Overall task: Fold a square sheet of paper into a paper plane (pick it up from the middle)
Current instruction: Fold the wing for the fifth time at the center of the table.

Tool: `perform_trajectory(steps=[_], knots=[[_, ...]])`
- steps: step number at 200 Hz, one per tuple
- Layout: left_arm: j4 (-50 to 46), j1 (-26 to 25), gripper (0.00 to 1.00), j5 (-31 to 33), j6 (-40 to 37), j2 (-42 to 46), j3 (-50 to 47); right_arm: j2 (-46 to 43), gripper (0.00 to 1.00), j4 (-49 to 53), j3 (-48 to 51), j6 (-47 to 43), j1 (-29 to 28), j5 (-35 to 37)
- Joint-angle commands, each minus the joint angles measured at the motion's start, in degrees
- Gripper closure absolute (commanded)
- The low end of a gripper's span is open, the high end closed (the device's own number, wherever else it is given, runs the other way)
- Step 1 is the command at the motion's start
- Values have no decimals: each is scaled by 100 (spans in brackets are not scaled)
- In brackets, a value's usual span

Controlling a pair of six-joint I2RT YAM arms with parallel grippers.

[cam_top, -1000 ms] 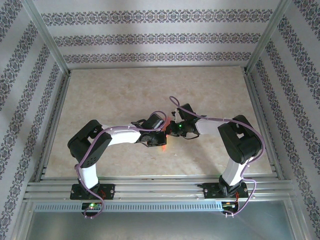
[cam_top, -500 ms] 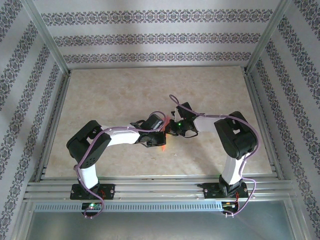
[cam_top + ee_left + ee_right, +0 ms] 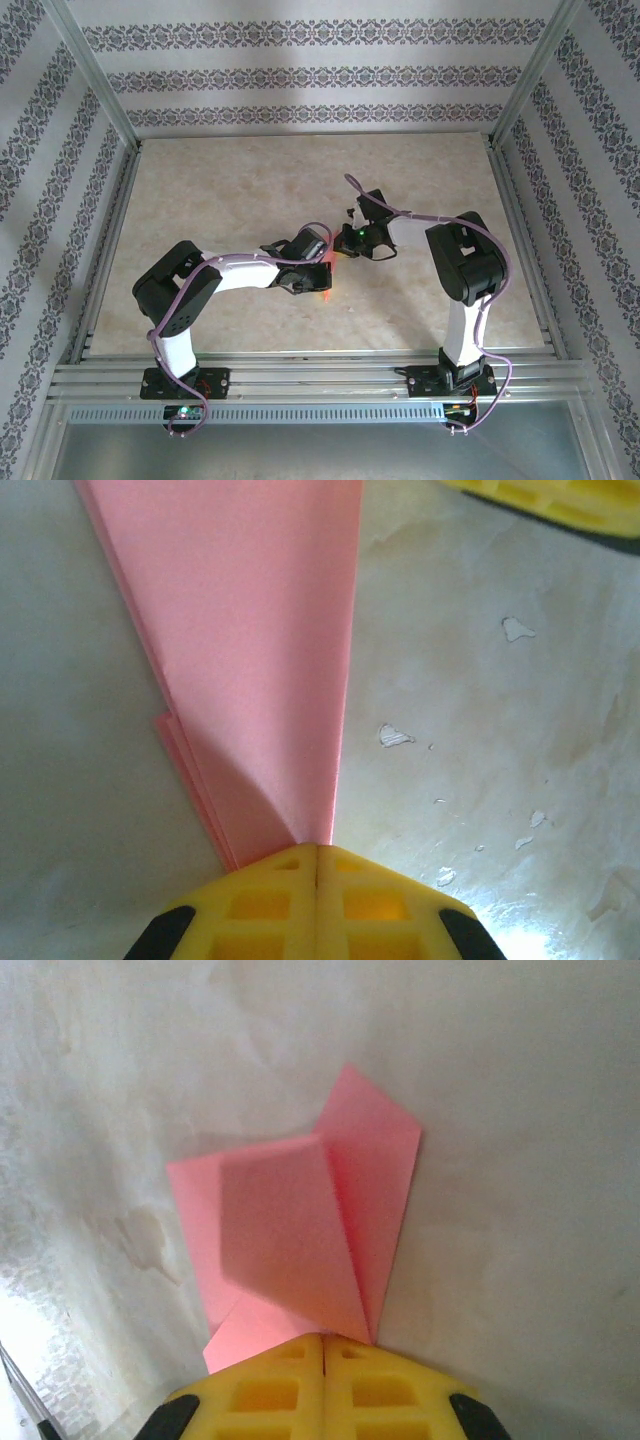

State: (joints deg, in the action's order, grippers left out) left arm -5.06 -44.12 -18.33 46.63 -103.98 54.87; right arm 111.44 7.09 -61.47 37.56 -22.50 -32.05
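The pink paper (image 3: 250,630) is folded into a narrow, layered wedge like a paper plane. It narrows into the tip of my left gripper (image 3: 317,848), whose yellow jaws are shut on its point. From above, a red sliver of the paper (image 3: 327,292) shows beside the left gripper (image 3: 323,278) at mid-table. My right gripper (image 3: 323,1338) is shut too, its tip against the other end of the paper (image 3: 290,1230), where a flap stands up beside a crease. Whether the right jaws pinch it is unclear. One right finger (image 3: 560,505) shows beyond the paper.
The beige marbled table (image 3: 220,190) lies inside a metal frame (image 3: 300,372), with patterned walls around it. Both arms (image 3: 180,290) (image 3: 465,265) bend inward and meet near the table's middle. Open tabletop lies behind and to both sides.
The right gripper has drawn back and up the table, and its arm has folded more upright. The left arm and the paper have hardly moved.
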Motion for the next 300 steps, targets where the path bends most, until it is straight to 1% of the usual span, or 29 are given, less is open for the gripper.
perform_trajectory(steps=[1, 69, 94, 116, 133, 162, 191, 226, 259, 300], knots=[[-1155, -35, 100, -168, -178, -314, -249, 252, 96, -275, -308, -221, 365, 703], [-1247, -44, 100, -177, -232, -333, -207, 613, 95, -188, -892, -326, 754, 678], [-1278, -42, 100, -157, -251, -334, -164, 418, 95, -145, -969, -398, 769, 703], [-1287, -44, 100, -145, -252, -336, -135, -129, 95, -194, -622, -474, 764, 673], [-1287, -44, 100, -136, -272, -342, -125, -605, 95, -240, -97, -529, 690, 639], [-1321, -44, 100, -143, -339, -344, -83, -1222, 95, -357, 653, -481, 321, 481], [-1339, -44, 100, -110, -357, -317, -94, -1456, 95, -594, 993, -113, -111, 377], [-1322, -44, 100, -127, -369, -333, -87, -1132, 95, -876, 947, 184, -419, 223], [-1300, -45, 100, -114, -353, -311, -115, -672, 95, -1043, 734, 282, -456, 60], [-1326, -44, 100, -119, -352, -313, -175, -251, 95, -842, 318, 164, -407, 252]])
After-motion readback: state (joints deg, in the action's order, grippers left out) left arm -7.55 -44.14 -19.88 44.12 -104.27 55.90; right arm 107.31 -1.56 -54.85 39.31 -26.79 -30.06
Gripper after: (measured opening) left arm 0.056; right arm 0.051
